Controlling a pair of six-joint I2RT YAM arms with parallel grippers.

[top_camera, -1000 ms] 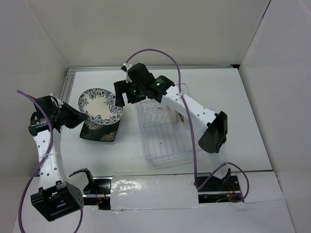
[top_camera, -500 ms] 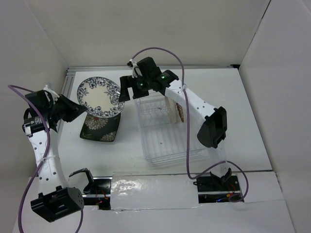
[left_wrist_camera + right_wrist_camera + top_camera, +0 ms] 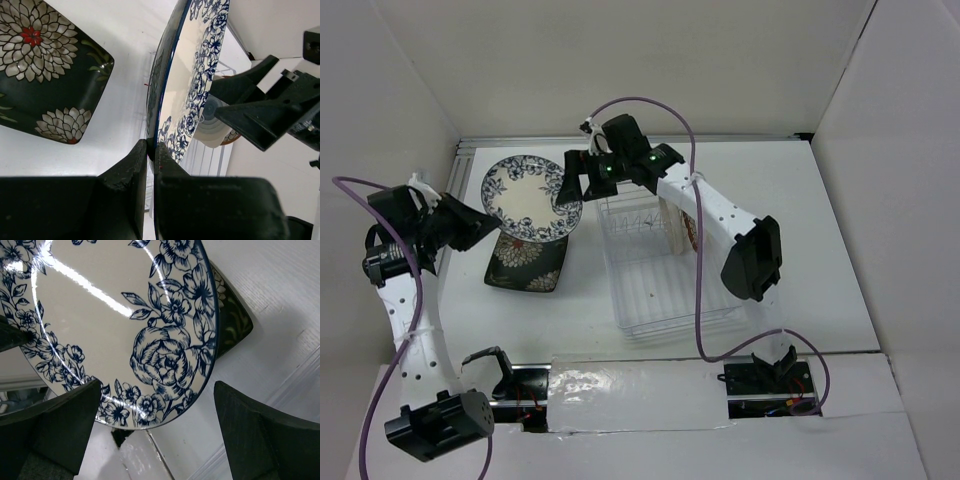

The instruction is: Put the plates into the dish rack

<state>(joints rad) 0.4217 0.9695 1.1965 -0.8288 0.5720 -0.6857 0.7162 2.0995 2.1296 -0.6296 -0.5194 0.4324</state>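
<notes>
At far left, the left pincer (image 3: 485, 222) is seen clenched on the left rim of the blue-white floral plate (image 3: 530, 198). In the left wrist view, the rim is pinched between both fingers (image 3: 127, 175). The plate is held clear of the tabletop (image 3: 820, 250), with its painted face turned up and tilted. It reaches from the left pincer rightward toward the rack; being round, it has no long axis.

Beneath it and toward the near side, the dark square floral plate (image 3: 525, 265) lies flat on the tabletop, face up. Its far part is covered by the raised plate.

At the raised plate's right rim, the right pincer (image 3: 575, 185) is shown released, its fingers spread wide. In the right wrist view, the floral rim is framed between the two fingers (image 3: 65, 430). Whether either finger touches the plate cannot be told.

Just right of that, the dish rack (image 3: 660, 300) sits on the tabletop, its long axis running from the near edge to the far edge with a slight slant. At its far end, the cream plate with grey rings (image 3: 215, 134) and the brown-rimmed plate (image 3: 691, 234) are stood on edge among the prongs. The right arm crosses above the rack's far right corner.
</notes>
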